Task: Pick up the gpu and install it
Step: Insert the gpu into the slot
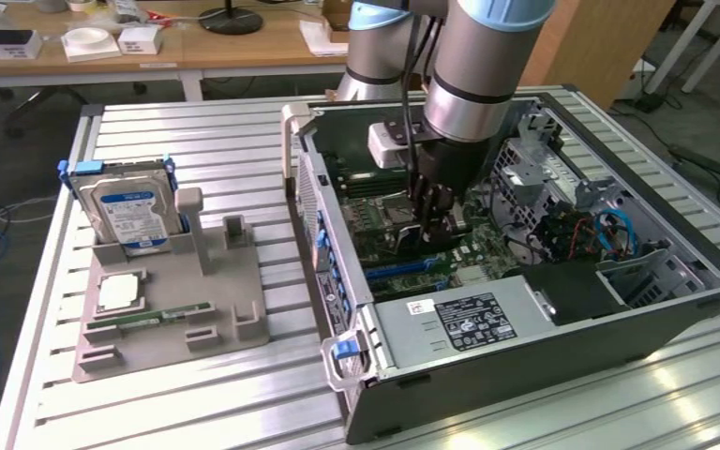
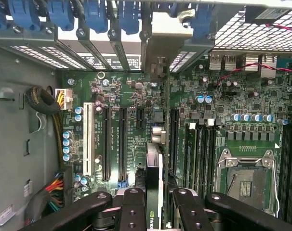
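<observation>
One moulded grey plastic holder sat at the exterior view's left on the ribbed aluminium table, a boxy blue-labelled hard drive upright in it. I saw the gripper lowered inside the open black steel computer case, jaws clamped on the gpu, a thin dark card held edge-on above the green motherboard. Wooden desks stood behind.

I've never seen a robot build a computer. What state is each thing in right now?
gpu: held edge-on between the gripper's fingers, above the motherboard slots.
gripper: shut on the gpu, inside the case.
computer case: side open.
hard drive: upright in its stand.
</observation>
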Robot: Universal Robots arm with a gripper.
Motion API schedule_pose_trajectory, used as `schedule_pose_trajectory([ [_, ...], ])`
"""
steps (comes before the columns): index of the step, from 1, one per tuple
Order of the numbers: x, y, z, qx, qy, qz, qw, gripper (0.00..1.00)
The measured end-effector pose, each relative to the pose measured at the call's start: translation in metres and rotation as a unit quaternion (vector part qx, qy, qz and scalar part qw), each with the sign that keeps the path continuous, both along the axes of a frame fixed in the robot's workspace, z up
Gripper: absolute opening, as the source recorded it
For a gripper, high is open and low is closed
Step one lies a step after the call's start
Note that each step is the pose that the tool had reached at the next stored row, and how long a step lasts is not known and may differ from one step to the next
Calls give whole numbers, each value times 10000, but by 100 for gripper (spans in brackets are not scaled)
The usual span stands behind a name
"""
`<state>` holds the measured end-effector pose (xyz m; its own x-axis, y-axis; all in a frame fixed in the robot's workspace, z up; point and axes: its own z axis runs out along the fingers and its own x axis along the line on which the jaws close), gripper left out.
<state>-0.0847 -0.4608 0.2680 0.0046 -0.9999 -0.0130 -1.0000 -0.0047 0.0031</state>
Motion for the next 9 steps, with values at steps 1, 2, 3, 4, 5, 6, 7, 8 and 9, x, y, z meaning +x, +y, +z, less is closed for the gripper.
schedule_pose_trajectory([
  [1,0,0,0,0,0,0,10000,27],
  [2,-2,0,-1,0,0,0,10000,27],
  [3,-5,0,-2,0,0,-1,10000,27],
  [4,-7,0,-3,0,0,-1,10000,27],
  [5,-10,0,-4,0,0,-1,10000,27],
  [6,-13,0,-6,0,0,0,10000,27],
  [7,-15,0,-8,1,0,0,10000,27],
  [8,-16,0,-11,0,0,0,10000,27],
  [9,-18,0,-13,1,0,0,10000,27],
])
